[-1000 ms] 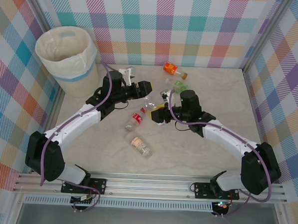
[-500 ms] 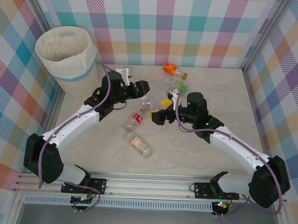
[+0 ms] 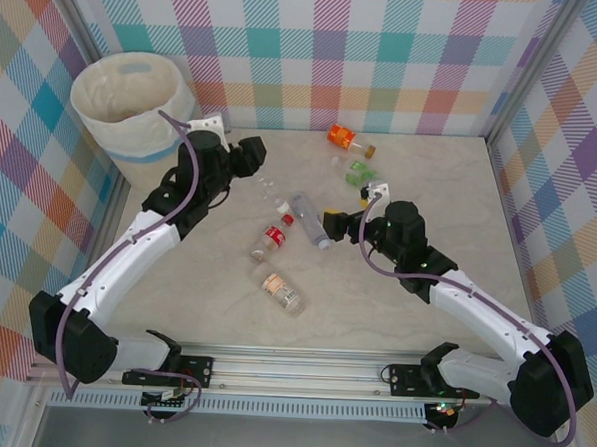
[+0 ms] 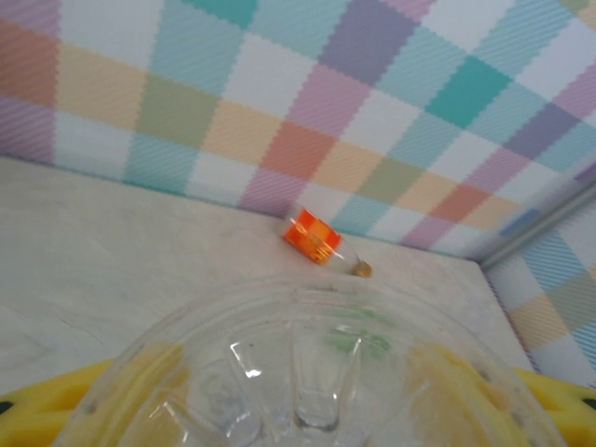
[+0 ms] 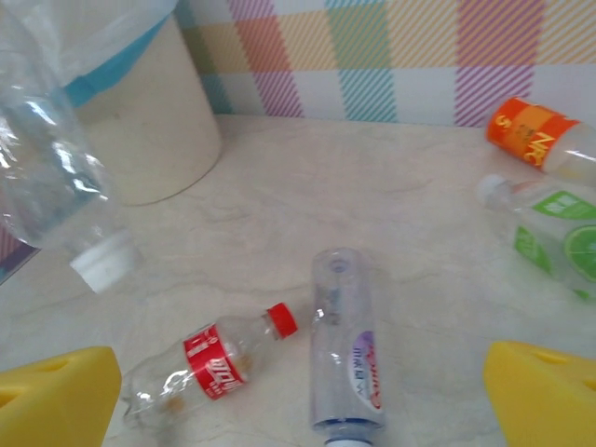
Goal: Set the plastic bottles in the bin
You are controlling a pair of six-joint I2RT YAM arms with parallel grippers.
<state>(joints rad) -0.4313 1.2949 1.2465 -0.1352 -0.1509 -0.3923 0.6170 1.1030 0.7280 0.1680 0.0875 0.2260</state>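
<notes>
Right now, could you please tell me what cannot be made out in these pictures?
Left wrist: the clear bottle in the left hand is a blur against the lens and hides whatever lies below it.
Right wrist: the green-label bottle and orange-label bottle are cut off by the right edge, the bin by the top edge.
Top external: the bin's inside is hidden by its own near wall.

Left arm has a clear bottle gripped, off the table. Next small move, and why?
Probably swing the left tool across toward the bin, keeping it shut. It is clamped on the clear white-capped bottle, which hangs above the table, short of the bin's rim. Opening here would likely drop it back among the bottles lying on the table.
</notes>
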